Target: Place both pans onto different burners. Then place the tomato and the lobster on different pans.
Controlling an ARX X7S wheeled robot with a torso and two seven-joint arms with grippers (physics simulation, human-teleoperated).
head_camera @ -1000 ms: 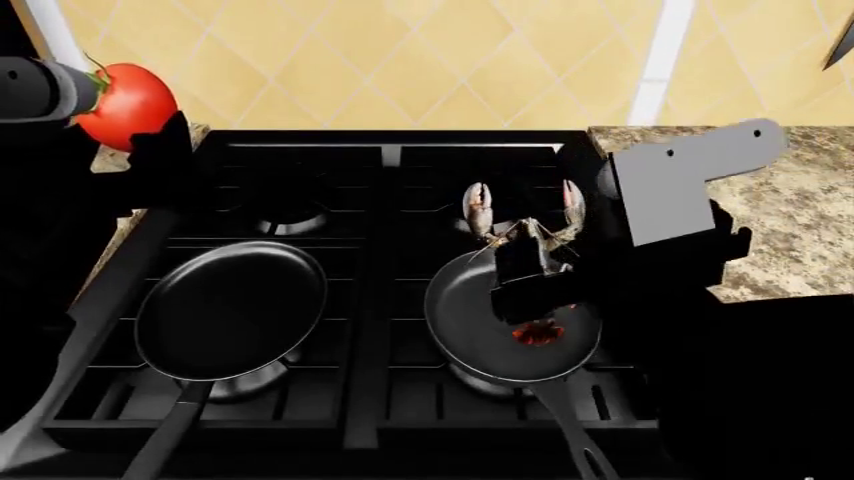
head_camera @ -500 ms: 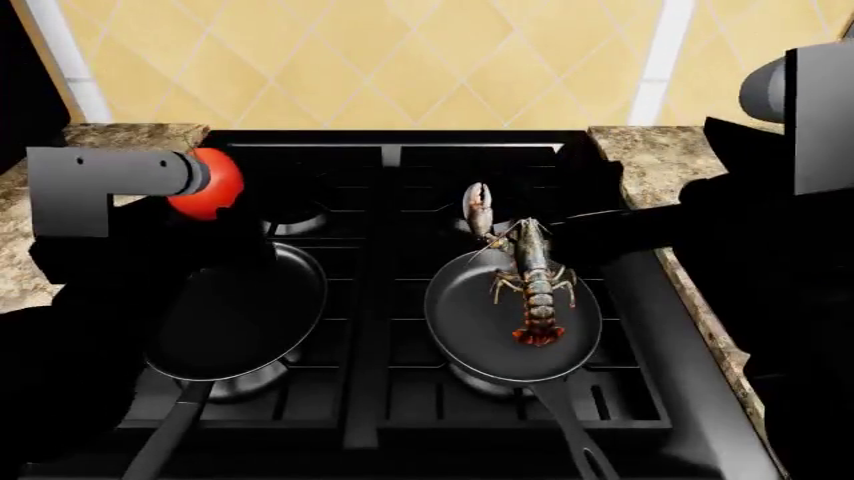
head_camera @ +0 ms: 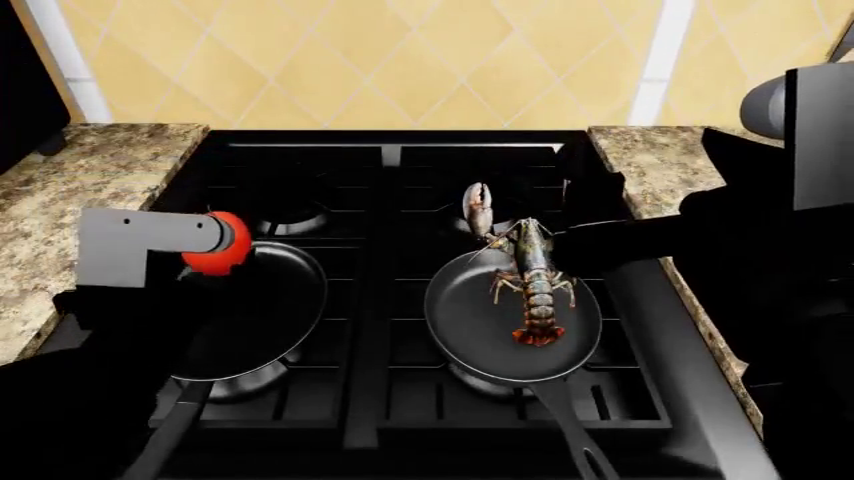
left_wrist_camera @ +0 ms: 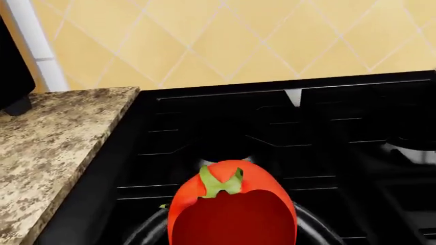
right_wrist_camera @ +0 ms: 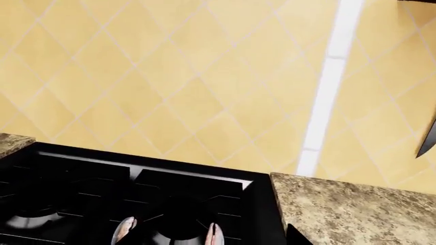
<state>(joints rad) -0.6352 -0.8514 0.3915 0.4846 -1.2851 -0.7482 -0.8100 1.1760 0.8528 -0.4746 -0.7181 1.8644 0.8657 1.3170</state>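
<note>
Head view: our left gripper pinches the tomato over the far rim of the left pan, which sits on a front burner. We cannot tell our right gripper's state. The lobster lies on the right pan, claws overhanging its far rim.

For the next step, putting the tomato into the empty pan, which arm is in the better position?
Left. Its gripper holds the tomato at the far rim of the empty pan. The right arm is beside the other pan, where the lobster already lies.
</note>
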